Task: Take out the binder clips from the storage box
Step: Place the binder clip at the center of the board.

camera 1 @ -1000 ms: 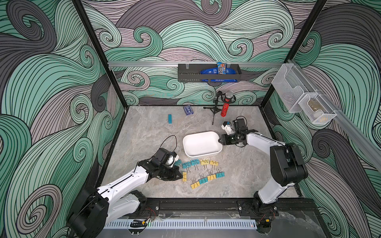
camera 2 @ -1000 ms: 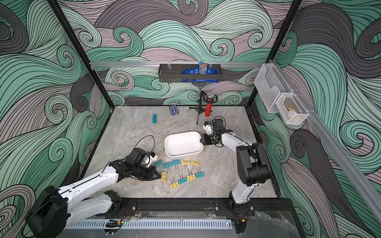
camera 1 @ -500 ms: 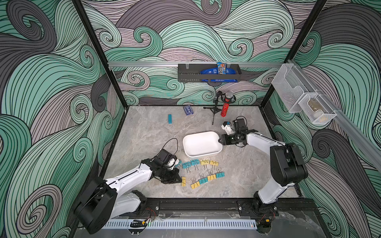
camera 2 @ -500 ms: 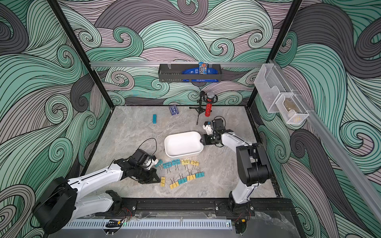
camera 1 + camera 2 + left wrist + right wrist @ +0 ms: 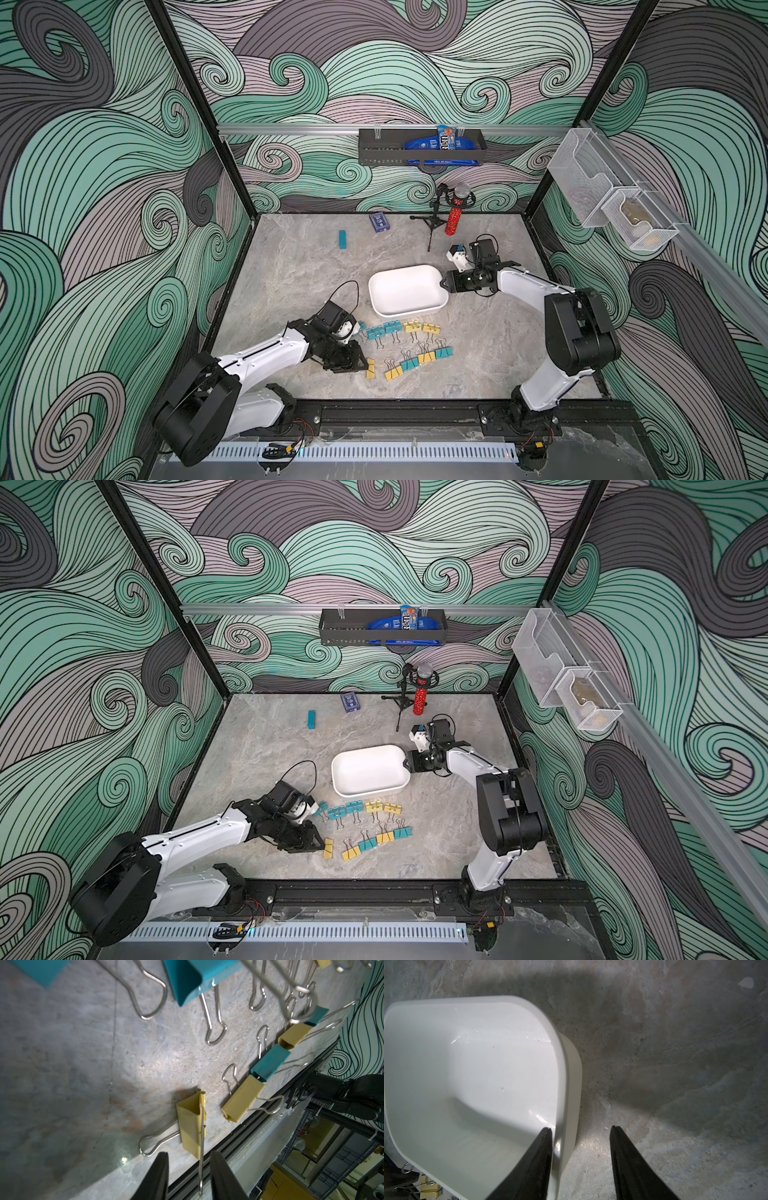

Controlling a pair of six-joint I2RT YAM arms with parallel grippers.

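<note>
The white storage box [image 5: 407, 289] [image 5: 370, 771] [image 5: 467, 1064] stands empty at mid-table. Several teal and yellow binder clips [image 5: 405, 345] [image 5: 365, 825] lie in two rows on the table in front of it. My left gripper [image 5: 363, 365] [image 5: 320, 845] [image 5: 188, 1154] is open at the left end of the near row. A yellow clip [image 5: 370, 368] [image 5: 190, 1124] rests on the table just ahead of its tips, with its raised wire handle loose between the fingers. My right gripper [image 5: 444, 284] [image 5: 406, 762] [image 5: 581, 1128] is open astride the box's right wall, one finger inside and the other well clear outside.
A flat teal block [image 5: 342, 240], a blue card box [image 5: 379, 221] and a red microphone on a tripod [image 5: 453, 212] stand near the back wall. A black wall tray [image 5: 419, 147] and clear mesh bins [image 5: 611, 199] hang above. The black front rail [image 5: 415, 411] runs in front of the near clips.
My left gripper has moved toward the table's front edge and opened, leaving the yellow clip on the table. The right arm and the box have not moved.
</note>
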